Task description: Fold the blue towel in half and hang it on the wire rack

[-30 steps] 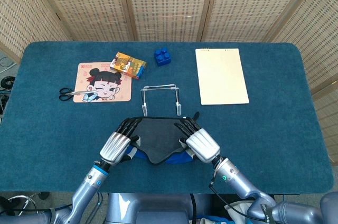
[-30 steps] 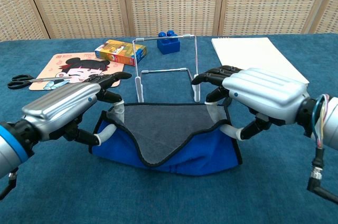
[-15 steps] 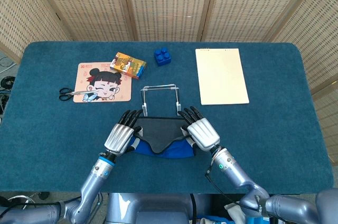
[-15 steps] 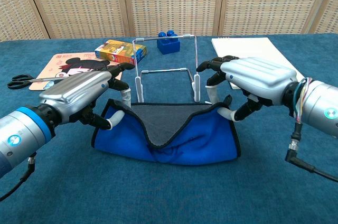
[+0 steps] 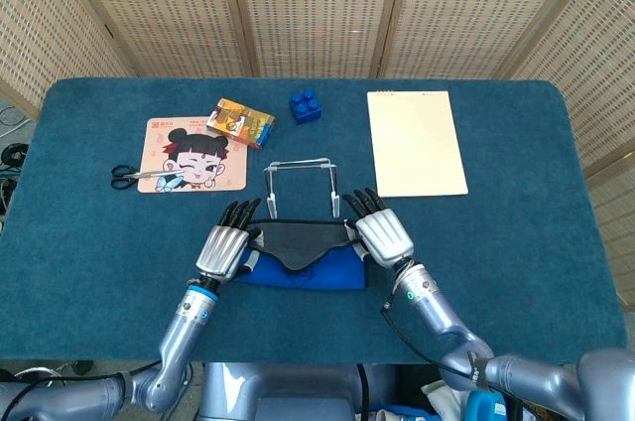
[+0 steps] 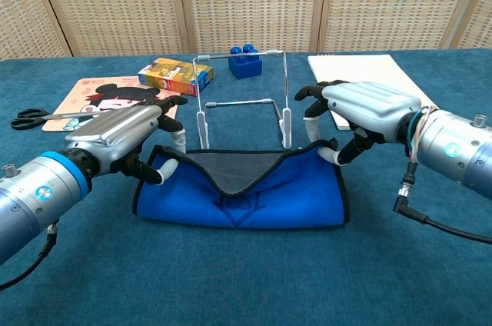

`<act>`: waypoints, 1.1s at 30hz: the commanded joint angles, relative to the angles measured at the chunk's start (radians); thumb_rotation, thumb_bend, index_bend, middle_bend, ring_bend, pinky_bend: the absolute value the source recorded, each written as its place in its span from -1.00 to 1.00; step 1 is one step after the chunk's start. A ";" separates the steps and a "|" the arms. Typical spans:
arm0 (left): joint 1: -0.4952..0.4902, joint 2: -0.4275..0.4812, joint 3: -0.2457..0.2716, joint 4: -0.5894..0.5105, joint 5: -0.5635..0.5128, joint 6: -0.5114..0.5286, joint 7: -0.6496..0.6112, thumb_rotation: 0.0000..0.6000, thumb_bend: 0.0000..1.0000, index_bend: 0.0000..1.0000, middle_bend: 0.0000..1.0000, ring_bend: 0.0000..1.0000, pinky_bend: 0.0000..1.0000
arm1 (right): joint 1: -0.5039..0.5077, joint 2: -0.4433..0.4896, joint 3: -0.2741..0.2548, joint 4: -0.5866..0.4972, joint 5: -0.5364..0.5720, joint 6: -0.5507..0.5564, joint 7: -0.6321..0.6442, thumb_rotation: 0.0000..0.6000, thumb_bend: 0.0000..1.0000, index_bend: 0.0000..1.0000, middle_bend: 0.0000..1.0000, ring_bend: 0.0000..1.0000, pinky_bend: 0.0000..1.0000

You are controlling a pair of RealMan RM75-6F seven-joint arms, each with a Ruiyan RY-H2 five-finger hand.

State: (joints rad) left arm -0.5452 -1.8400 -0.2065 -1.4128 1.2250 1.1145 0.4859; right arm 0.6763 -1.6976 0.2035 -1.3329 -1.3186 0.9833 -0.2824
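Both robot hands, L [image 6: 127,132] & R [image 6: 361,111], palms down, pinching blue towel [image 6: 246,195] corners before wire rack [image 6: 242,99].

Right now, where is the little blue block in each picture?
Head view: the blue block sits near the table's far edge, a little left of middle, behind the wire rack.
Chest view: the blue block shows at top middle, behind the rack's top bar.
Shared landmark: the wire rack.
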 commanded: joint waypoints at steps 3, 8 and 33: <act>-0.008 -0.017 -0.008 0.021 -0.028 0.009 0.019 1.00 -0.01 0.37 -1.00 -1.00 -1.00 | 0.013 -0.021 0.006 0.033 0.024 -0.010 -0.004 1.00 0.01 0.32 -0.78 -1.00 -1.00; -0.013 -0.030 -0.012 0.049 -0.041 0.027 0.030 1.00 -0.01 0.22 -1.00 -1.00 -1.00 | 0.025 -0.044 0.018 0.071 0.051 -0.016 -0.002 1.00 0.01 0.32 -0.78 -1.00 -1.00; -0.019 0.010 0.009 0.066 -0.005 0.050 -0.061 1.00 -0.19 -1.00 -1.00 -1.00 -1.00 | 0.053 -0.092 0.019 0.175 0.111 -0.037 -0.013 1.00 -0.01 0.32 -0.78 -1.00 -1.00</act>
State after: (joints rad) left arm -0.5644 -1.8311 -0.1986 -1.3471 1.2189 1.1637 0.4256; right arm 0.7294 -1.7881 0.2232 -1.1599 -1.2086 0.9467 -0.2950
